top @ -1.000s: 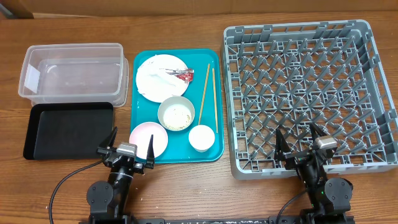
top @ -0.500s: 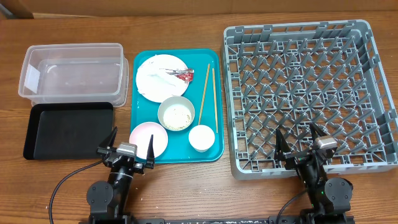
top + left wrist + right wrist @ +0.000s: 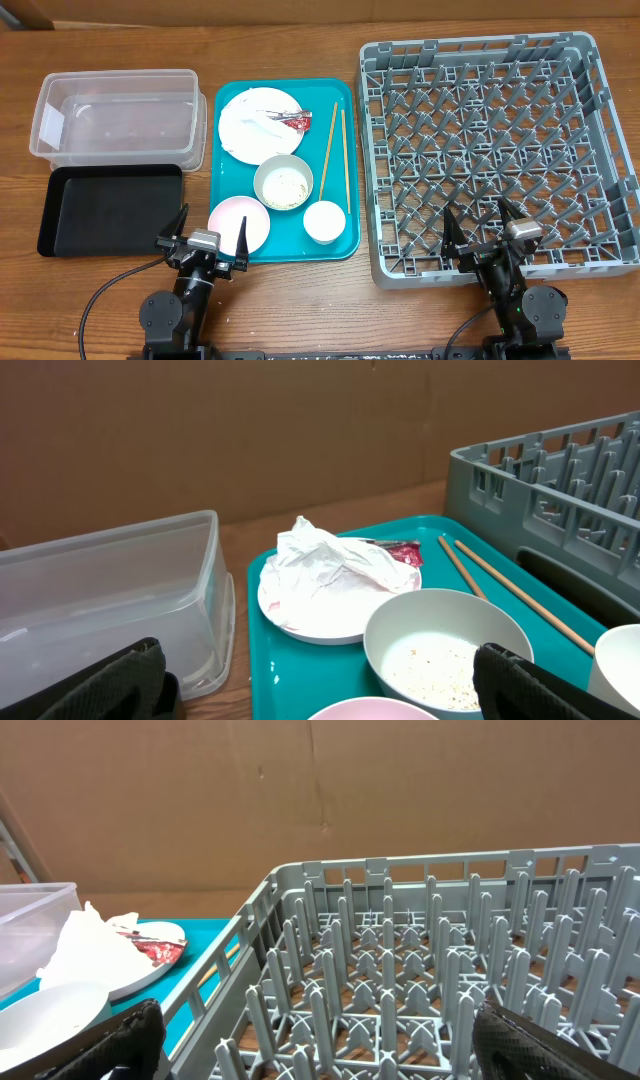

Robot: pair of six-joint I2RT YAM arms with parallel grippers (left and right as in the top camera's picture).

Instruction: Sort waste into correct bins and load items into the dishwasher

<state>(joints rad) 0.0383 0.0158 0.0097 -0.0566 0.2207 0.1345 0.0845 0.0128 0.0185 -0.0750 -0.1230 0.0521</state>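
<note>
A teal tray [image 3: 340, 240] holds a white plate [image 3: 240, 135] with a crumpled napkin [image 3: 330, 560] and a red sauce packet [image 3: 296, 122], a bowl [image 3: 283, 183] with rice grains [image 3: 440, 665], a pink plate [image 3: 238, 222], a white cup [image 3: 324, 221] and chopsticks [image 3: 335, 155]. The clear tub [image 3: 115, 115] and black tray [image 3: 110, 208] lie at the left. The grey dish rack [image 3: 495, 150] stands at the right. My left gripper [image 3: 207, 240] is open and empty at the teal tray's near edge. My right gripper [image 3: 485, 235] is open and empty over the rack's near edge.
A brown cardboard wall stands behind the table. Bare wood shows between the teal tray and the rack, and along the near edge around both arm bases.
</note>
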